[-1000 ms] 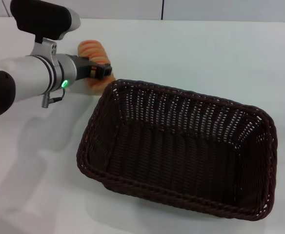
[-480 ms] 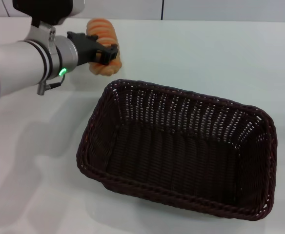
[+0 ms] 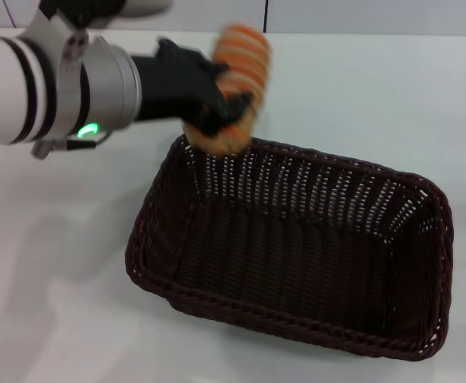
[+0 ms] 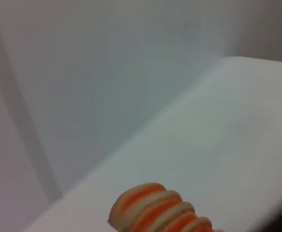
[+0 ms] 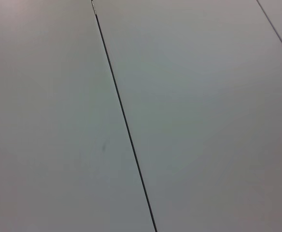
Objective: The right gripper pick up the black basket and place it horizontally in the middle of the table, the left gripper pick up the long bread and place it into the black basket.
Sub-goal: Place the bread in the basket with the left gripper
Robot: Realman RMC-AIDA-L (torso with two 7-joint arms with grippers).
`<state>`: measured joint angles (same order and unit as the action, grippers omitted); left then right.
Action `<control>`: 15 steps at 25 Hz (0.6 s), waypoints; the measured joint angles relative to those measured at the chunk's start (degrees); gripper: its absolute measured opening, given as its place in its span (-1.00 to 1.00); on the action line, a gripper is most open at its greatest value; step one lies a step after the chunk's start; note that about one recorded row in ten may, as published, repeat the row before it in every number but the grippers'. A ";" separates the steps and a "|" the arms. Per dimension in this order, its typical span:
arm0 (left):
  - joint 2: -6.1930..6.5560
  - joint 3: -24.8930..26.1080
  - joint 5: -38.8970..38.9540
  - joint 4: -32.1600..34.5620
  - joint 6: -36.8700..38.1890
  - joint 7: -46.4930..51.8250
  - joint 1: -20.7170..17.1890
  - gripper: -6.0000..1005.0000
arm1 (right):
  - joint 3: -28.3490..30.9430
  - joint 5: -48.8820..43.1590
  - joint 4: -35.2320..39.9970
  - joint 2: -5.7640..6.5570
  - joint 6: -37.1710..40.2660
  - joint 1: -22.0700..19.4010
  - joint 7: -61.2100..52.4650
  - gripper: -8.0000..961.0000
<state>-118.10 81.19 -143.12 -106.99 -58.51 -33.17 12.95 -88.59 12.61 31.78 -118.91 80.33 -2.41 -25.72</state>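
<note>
The left end effector (image 3: 217,108) is clamped across the bread (image 3: 234,84), a ridged orange-tan loaf with pale stripes and rounded ends. Its long axis stands nearly upright, slightly tilted. Just below it lies the woven dark wicker basket (image 3: 297,319), rectangular with a braided rim, on the smooth white desk (image 3: 57,279).

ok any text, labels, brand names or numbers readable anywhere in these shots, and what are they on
None: no words, brands, numbers or signs can be read in any view.
The left end effector carries only a green light on its silver-white arm, no lettering.
The long bread it holds, the black basket and the table are unmarked.
The right wrist view shows only a plain pale surface with a thin dark line.
</note>
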 joint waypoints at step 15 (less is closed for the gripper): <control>-0.04 15.80 25.13 8.78 -24.48 -24.06 2.57 -0.09 | 0.78 -0.05 0.05 0.35 -0.23 0.73 -0.04 0.75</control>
<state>-118.13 96.99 -117.99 -98.21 -82.99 -57.22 15.52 -87.82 12.56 31.84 -118.57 80.11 -1.68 -25.76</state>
